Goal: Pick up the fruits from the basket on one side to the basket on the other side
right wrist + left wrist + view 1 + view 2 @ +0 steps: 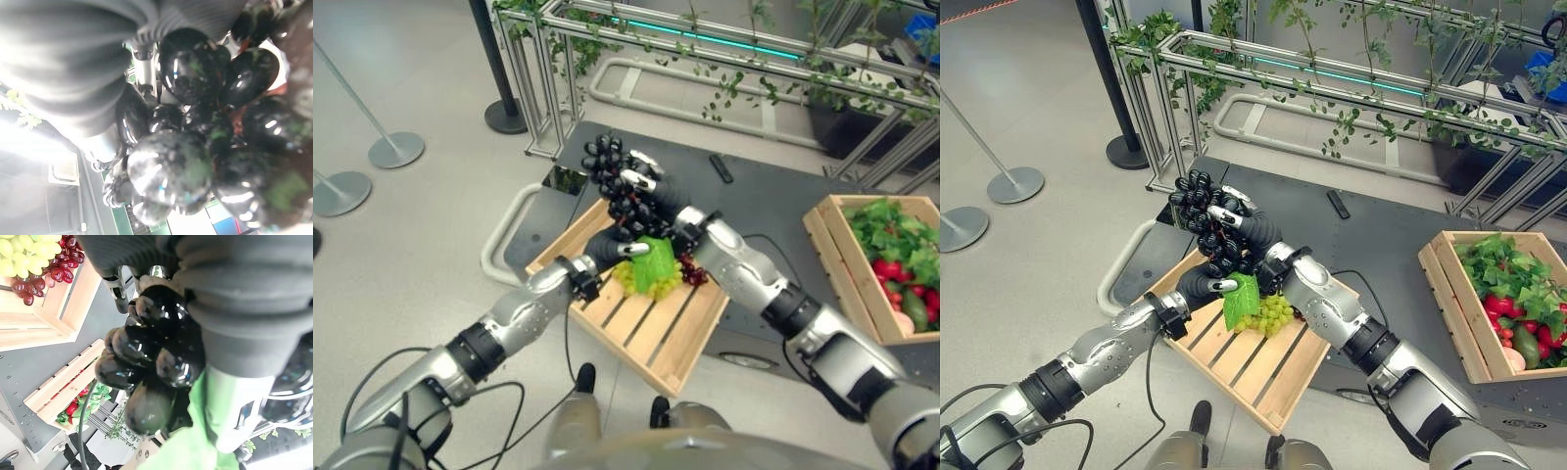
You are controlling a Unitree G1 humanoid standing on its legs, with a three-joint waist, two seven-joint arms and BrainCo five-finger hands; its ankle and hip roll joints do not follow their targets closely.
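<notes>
**Black grapes held above the near crate by the right hand**

The bunch of black grapes (pixel 615 181) is up in the air over the far corner of the near wooden crate (pixel 646 338), clear of its slats. The right hand (pixel 651 191) has its fingers curled round the bunch from the right side. The left hand (pixel 612 245) sits just beneath, next to a green leaf (pixel 656 264); the wrist view shows its fingers against the grapes, but whether they are curled round them cannot be told.

In the near crate lie a bunch of green grapes (pixel 1268 315) and, beside it, a bunch of red grapes (pixel 693 274), both at the far end under the hands. The rest of the slatted floor toward the robot is bare.

The second crate (pixel 837 269) stands well apart on the robot's right, on the same dark platform (pixel 764 211). It holds leafy greens (pixel 891 230) and red fruit (pixel 896 274), with a green fruit (pixel 915 308) at the near end.

Between the two crates the platform is open, apart from a small dark remote-like object (pixel 722 168) on its far part. Behind the platform runs a metal frame with vines (pixel 724 59). To the left is open floor with stanchion bases (pixel 396 149).
</notes>
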